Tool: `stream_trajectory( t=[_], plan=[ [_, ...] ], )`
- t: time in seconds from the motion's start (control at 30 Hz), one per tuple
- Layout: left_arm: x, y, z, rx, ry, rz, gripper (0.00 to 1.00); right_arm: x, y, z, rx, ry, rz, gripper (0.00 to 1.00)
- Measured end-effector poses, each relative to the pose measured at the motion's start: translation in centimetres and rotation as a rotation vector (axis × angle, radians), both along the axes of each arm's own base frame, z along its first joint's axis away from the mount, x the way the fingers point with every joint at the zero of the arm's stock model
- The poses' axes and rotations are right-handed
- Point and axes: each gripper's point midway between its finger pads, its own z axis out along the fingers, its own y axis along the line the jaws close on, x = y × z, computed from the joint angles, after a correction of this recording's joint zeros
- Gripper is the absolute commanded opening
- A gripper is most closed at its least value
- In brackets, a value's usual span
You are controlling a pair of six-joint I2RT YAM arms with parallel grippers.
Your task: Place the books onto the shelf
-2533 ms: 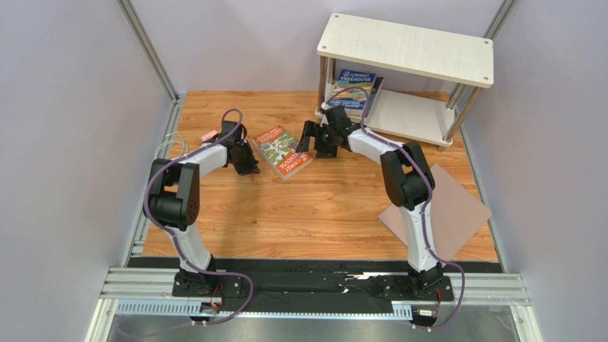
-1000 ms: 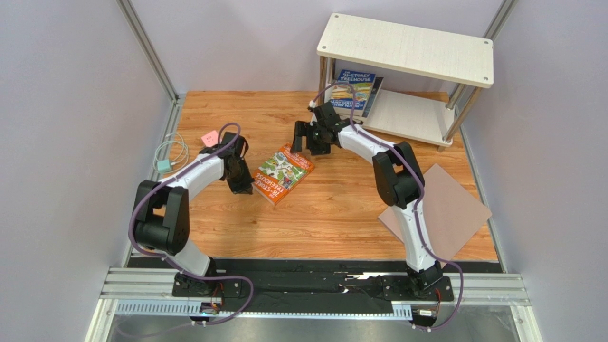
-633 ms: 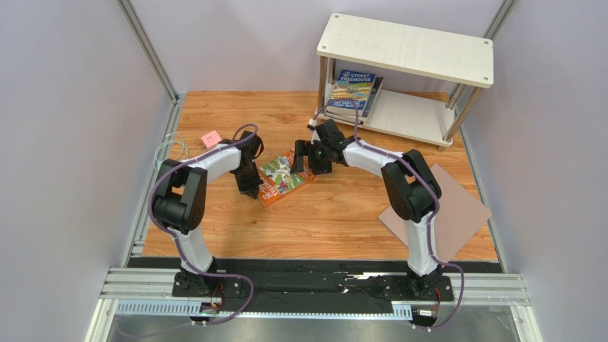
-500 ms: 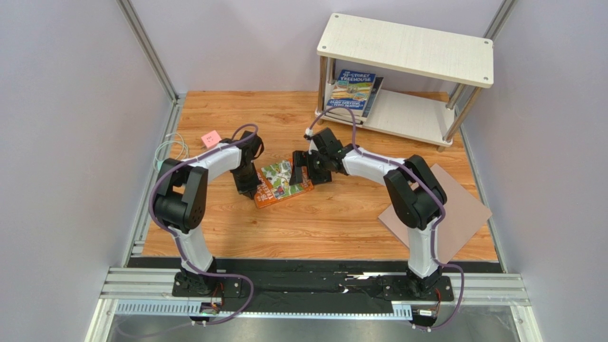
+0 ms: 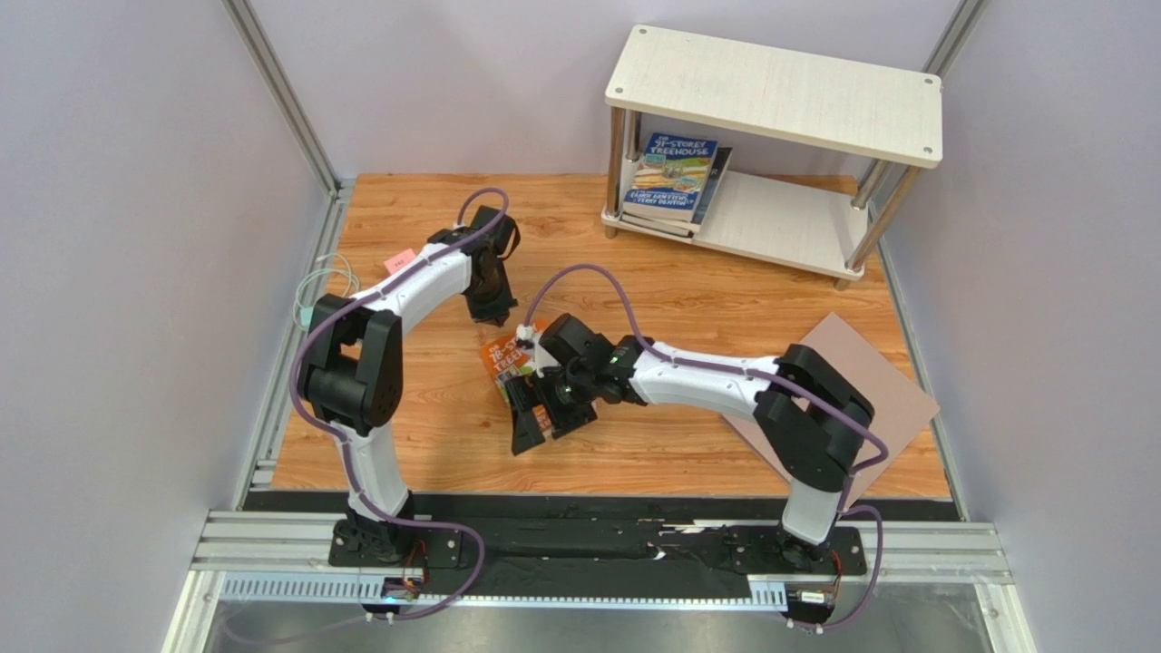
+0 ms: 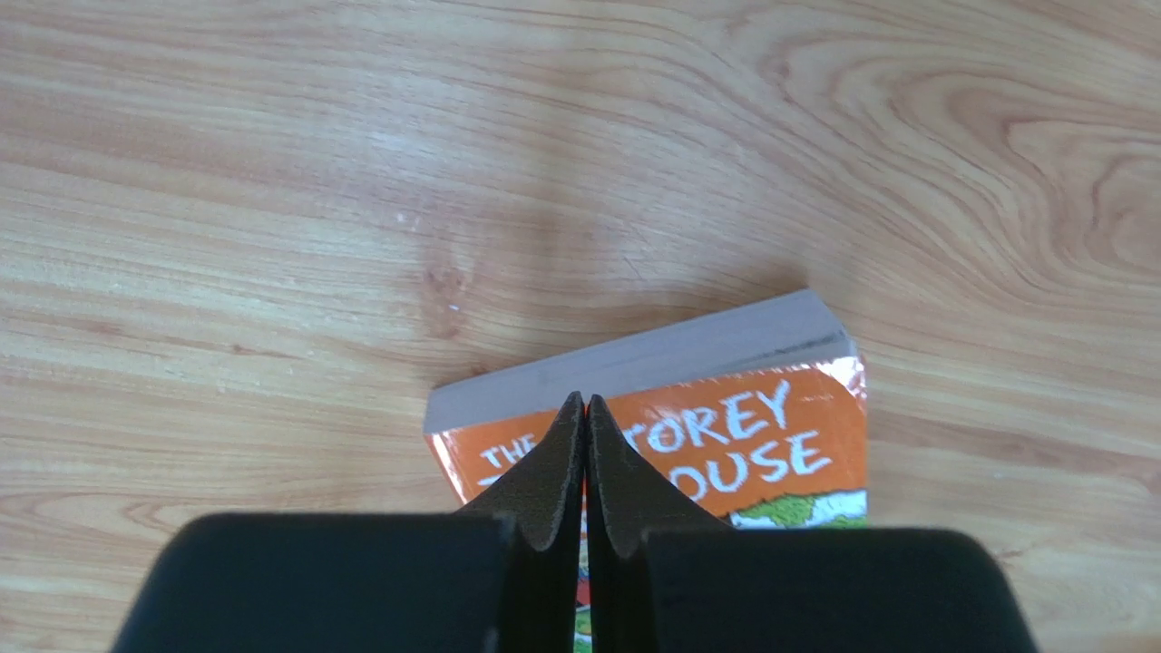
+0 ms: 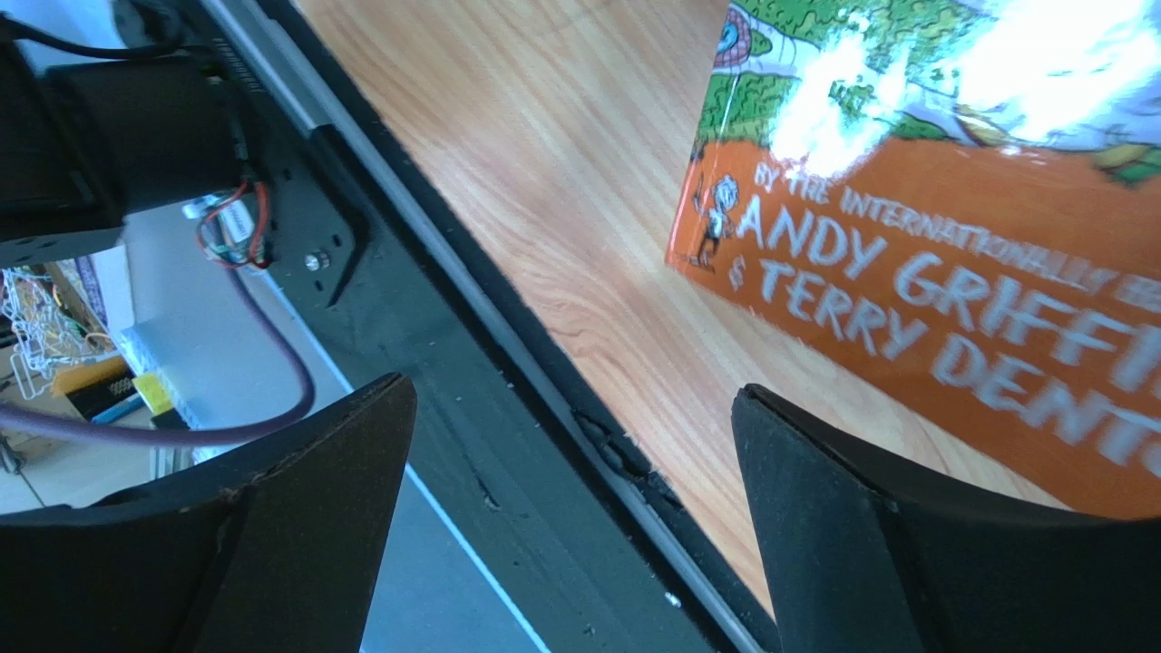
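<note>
Orange book point(image 5: 503, 358) | flat on table point(image 5: 654, 442), well apart from shelf point(image 5: 777, 98) | left gripper point(image 6: 586, 404) pressed together at far edge, likely a stop | right gripper point(image 7: 570, 408) spread wide over near end, holding nothing

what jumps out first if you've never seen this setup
The bright orange book lies flat in the middle of the wooden table, with both arms bent in on it. The left tool is shut with its tips over the book's far edge, and the right tool is wide open at its near end. Next is the white two-tier shelf at the far right, with a blue-covered stack of books on its lower board.
</note>
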Motion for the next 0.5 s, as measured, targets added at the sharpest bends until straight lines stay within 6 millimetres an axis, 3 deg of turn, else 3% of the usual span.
stream_trajectory(
  t=[0.13,0.33,0.43,0.47,0.5],
  plan=[
    [-0.4,-0.5,1.5,-0.019,-0.035,-0.029,0.00,2.5,-0.9,2.9,0.042,-0.067,-0.052,0.93],
    [-3.9,0.9,5.9,-0.048,-0.116,-0.026,0.00,7.7,-2.9,5.5,0.051,-0.181,-0.148,0.94],
    [-5.8,1.4,5.7,-0.060,-0.103,-0.010,0.00,9.6,-4.3,5.3,0.030,-0.198,-0.182,0.94],
    [-7.3,1.7,4.0,-0.055,-0.044,0.005,0.00,10.9,-4.9,4.6,0.011,-0.200,-0.199,0.94],
    [-7.3,1.7,3.9,-0.054,-0.042,0.006,0.00,10.9,-4.9,4.5,0.010,-0.200,-0.199,0.94]
  ],
)
